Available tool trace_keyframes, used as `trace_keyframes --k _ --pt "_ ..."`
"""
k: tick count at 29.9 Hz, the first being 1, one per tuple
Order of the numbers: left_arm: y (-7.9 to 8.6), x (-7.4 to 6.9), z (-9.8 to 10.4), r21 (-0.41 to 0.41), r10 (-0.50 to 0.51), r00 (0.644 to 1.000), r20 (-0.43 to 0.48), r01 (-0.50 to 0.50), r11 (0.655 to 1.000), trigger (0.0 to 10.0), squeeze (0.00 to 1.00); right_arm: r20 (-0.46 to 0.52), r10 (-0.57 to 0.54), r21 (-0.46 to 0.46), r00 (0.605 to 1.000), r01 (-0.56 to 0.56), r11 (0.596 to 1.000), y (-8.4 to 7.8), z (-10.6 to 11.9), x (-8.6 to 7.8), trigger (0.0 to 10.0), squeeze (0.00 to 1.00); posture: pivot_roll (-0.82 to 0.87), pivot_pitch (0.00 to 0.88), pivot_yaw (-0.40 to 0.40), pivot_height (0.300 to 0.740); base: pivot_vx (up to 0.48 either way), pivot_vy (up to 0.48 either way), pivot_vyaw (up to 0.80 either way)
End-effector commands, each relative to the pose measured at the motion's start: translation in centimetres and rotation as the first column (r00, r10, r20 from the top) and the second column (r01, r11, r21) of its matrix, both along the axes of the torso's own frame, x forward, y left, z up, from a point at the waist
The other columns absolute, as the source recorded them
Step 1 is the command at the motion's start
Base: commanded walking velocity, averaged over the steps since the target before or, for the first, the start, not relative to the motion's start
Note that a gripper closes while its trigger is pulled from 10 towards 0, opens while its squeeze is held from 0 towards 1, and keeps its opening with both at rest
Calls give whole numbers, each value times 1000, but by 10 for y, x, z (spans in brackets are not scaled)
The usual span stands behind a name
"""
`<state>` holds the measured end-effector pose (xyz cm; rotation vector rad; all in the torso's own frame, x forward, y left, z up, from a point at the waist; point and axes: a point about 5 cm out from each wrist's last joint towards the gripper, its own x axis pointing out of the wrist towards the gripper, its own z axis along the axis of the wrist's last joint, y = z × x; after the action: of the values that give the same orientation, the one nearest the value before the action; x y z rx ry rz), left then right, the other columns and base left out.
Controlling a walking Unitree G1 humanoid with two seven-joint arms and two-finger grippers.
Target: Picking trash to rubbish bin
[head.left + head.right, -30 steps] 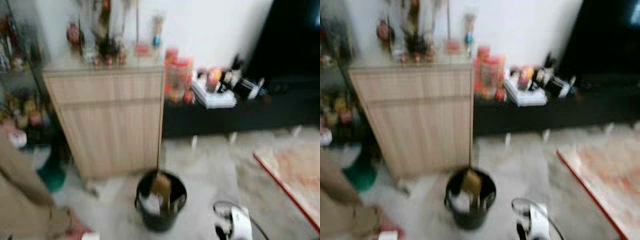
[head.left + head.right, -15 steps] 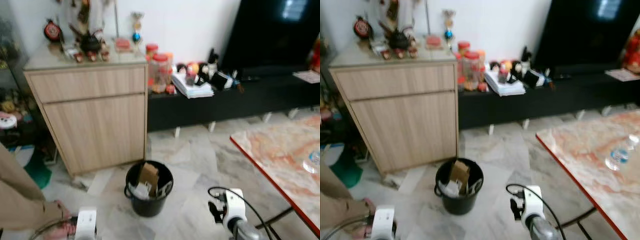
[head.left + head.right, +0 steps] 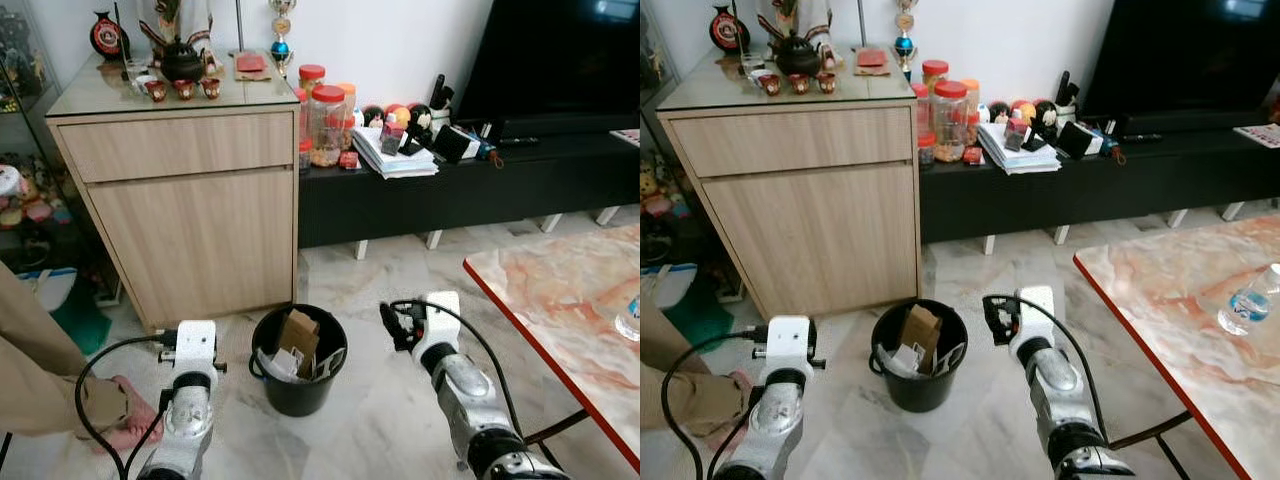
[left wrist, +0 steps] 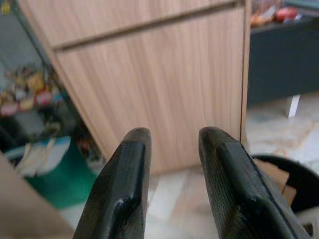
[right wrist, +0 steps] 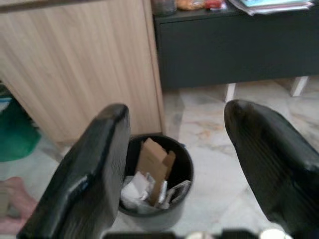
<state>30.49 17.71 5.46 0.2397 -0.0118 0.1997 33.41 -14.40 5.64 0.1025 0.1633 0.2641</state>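
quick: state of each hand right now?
Left hand: open with a narrow gap, empty, facing the wooden cabinet.
Right hand: wide open, empty, pointed at the black bin.

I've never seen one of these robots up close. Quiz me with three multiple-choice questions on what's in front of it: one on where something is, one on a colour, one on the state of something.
1. Where does the rubbish bin stand?
A. on the floor by the wooden cabinet
B. on the marble table
C. on the black TV bench

2. What colour is the bin?
A. white
B. black
C. green

3. How is the right gripper?
A. shut on a bottle
B. shut on cardboard
C. open, holding nothing

Answers:
1 A, it sits on the tiles before the cabinet's corner.
2 B, its wall and rim are black.
3 C, the right wrist view shows its fingers wide apart with the bin seen between them.
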Motion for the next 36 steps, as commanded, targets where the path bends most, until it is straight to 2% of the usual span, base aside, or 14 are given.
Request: trace_keyframes --k 1,3,4,8,17,29,36 --pt "-5 4 9 14 -14 999 40 14 1000 10000 0 89 4 24 996 -6 1000 4 22 12 10000 0 2 23 -84 740 0 0 0" --pt "-6 4 11 15 -15 999 47 14 1000 10000 0 98 3 30 995 -6 1000 5 24 13 10000 0 2 23 -84 740 0 0 0" --pt "-7 8 20 30 -23 996 83 21 999 10000 0 133 -3 55 991 -4 998 8 33 17 10000 0 2 25 -84 740 0 0 0" --pt "-7 11 30 46 -29 993 113 23 999 10000 0 166 -17 89 986 2 996 10 41 21 10000 0 2 25 -84 740 0 0 -341" --pt "-10 13 34 90 -44 993 108 34 995 10000 0 158 -15 87 987 1 996 15 37 18 10000 0 2 21 -82 740 0 0 -800" --pt "-9 12 35 90 -33 993 110 23 996 10000 0 154 1 87 988 -15 996 20 37 18 10000 0 5 16 -83 740 0 -461 -800" --pt "-9 12 37 81 -25 993 115 16 997 10000 0 151 8 88 989 -22 996 23 36 17 10000 0 4 15 -85 740 0 -267 -800"
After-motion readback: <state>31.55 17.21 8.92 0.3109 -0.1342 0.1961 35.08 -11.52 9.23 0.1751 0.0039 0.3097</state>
